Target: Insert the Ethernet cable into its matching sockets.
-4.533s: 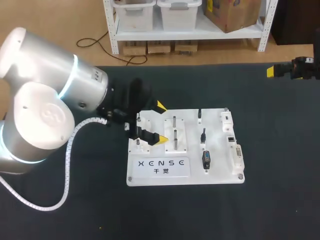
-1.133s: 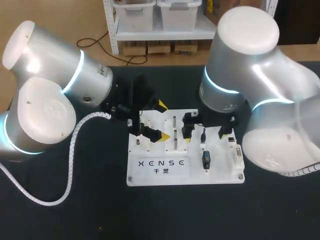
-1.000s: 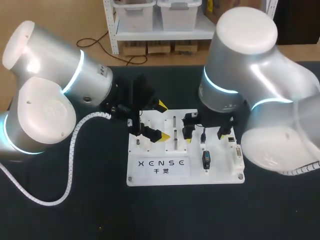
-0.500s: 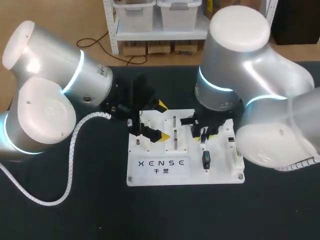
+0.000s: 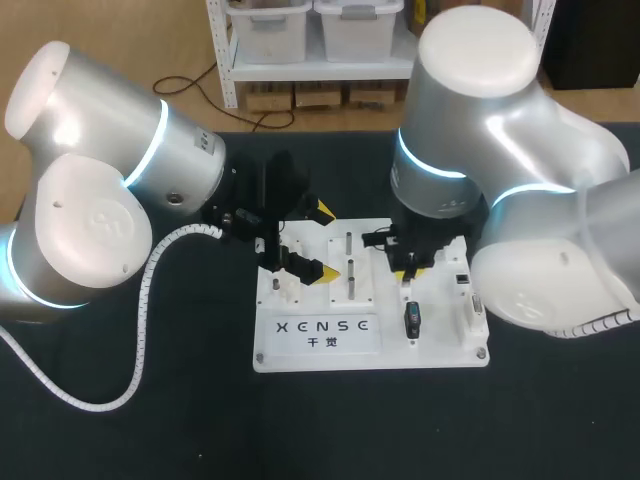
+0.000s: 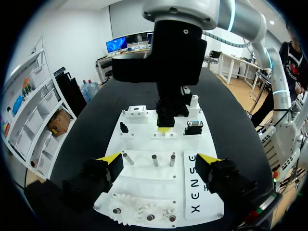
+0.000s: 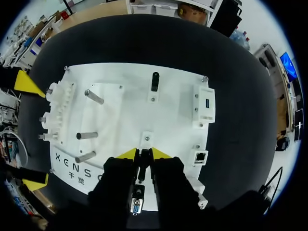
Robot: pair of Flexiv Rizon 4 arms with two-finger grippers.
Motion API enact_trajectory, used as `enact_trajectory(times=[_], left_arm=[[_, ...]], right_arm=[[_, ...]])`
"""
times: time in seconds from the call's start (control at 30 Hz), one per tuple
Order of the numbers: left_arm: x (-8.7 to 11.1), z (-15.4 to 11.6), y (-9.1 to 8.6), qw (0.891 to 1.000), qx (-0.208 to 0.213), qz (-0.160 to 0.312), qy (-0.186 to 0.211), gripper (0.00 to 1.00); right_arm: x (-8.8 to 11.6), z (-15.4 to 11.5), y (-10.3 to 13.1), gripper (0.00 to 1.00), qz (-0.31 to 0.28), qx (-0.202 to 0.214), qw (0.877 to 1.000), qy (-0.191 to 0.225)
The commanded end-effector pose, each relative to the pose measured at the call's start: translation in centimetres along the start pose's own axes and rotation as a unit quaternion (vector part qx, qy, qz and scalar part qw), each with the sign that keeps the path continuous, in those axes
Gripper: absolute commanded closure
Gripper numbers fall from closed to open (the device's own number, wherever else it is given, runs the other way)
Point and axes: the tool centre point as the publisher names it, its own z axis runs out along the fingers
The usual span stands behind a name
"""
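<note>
R end effector (image 5: 410, 264) was apart around the Ethernet cable (image 7: 143, 162) 1 s ago. Its fingers are now drawn together, clamped on the cable's upright black end, just 3 o'clock of centre on the white board (image 5: 440, 345). L end effector (image 5: 322, 241) unchanged: fingers wide apart, holding nothing, over the board's 9 o'clock side. Board hasn't shifted on the tabletop (image 5: 560, 420).

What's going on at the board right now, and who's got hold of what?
The right gripper is shut on the small black plug standing upright mid-board, apparently the Ethernet cable's end. It has not yet been lifted toward the Ethernet socket near the edge of the white board. The left gripper hangs open over the board's peg side, holding nothing.
</note>
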Motion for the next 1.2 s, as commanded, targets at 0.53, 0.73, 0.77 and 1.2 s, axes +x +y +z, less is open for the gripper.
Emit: enact_trajectory(times=[0.53, 0.73, 0.77, 1.2], left_arm=[[-0.1, 0.1, 0.1, 1.000, 0.000, -0.001, 0.003, 0.00], [-0.1, 0.1, 0.1, 1.000, 0.000, -0.001, 0.003, 0.00], [-0.1, 0.1, 0.1, 1.000, 0.000, -0.001, 0.003, 0.00], [-0.1, 0.1, 0.1, 1.000, 0.000, -0.001, 0.003, 0.00]], right_arm=[[1.0, -4.2, -3.8, 1.00, 0.032, 0.009, 0.999, -0.013], [1.5, -4.2, -4.9, 1.00, 0.038, 0.013, 0.999, -0.011], [1.6, -4.2, -5.1, 1.00, 0.038, 0.013, 0.999, -0.011], [1.6, -3.4, -6.4, 1.00, 0.034, 0.010, 0.999, -0.012]])
